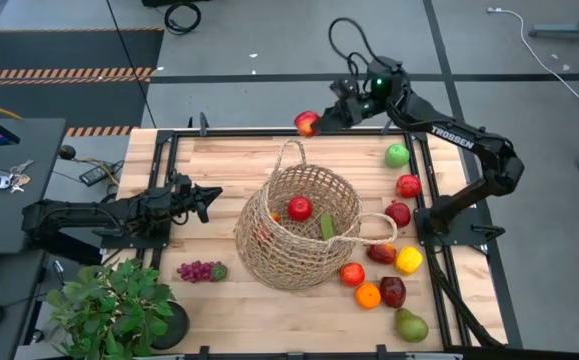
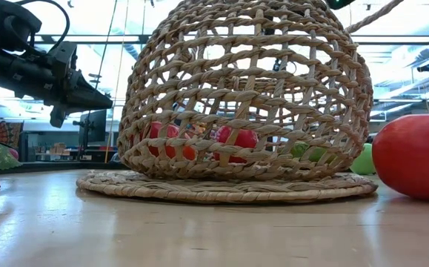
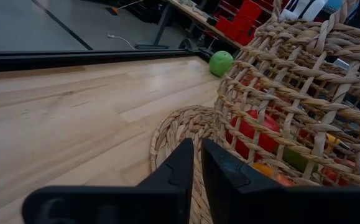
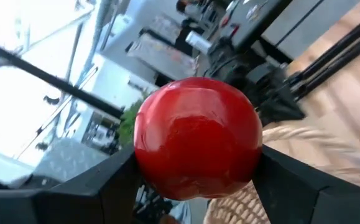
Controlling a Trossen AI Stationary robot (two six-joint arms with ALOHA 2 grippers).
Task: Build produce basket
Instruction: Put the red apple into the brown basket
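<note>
We hold a red apple in our right gripper, up in the air by the far edge of the table. The two fingers pinch the apple on its two sides, at its widest part. That looks like a good place to hold it. The apple is round, smooth and shiny, so we think it could slip or spin if we squeeze too little. It looks hard, so a firm pinch should not hurt it.

The basket stands in the middle of the table. It is made of woven straw with big holes. We think it is light and a bit bendy, so a bump could push it or tip it. One red apple and some other pieces lie inside it now. Dropping fruit in from high up could bruise it, so we should let go low over the opening.

Our left gripper waits near the left side of the basket, with its fingers pressed together and holding nothing.

More produce lies on the right side of the table: a green apple, dark red fruits, a yellow pepper, an orange and a pear. The pear is best held at its fat end. The purple grapes lie on the near left. They look soft and lumpy, so we should hold them gently.
</note>
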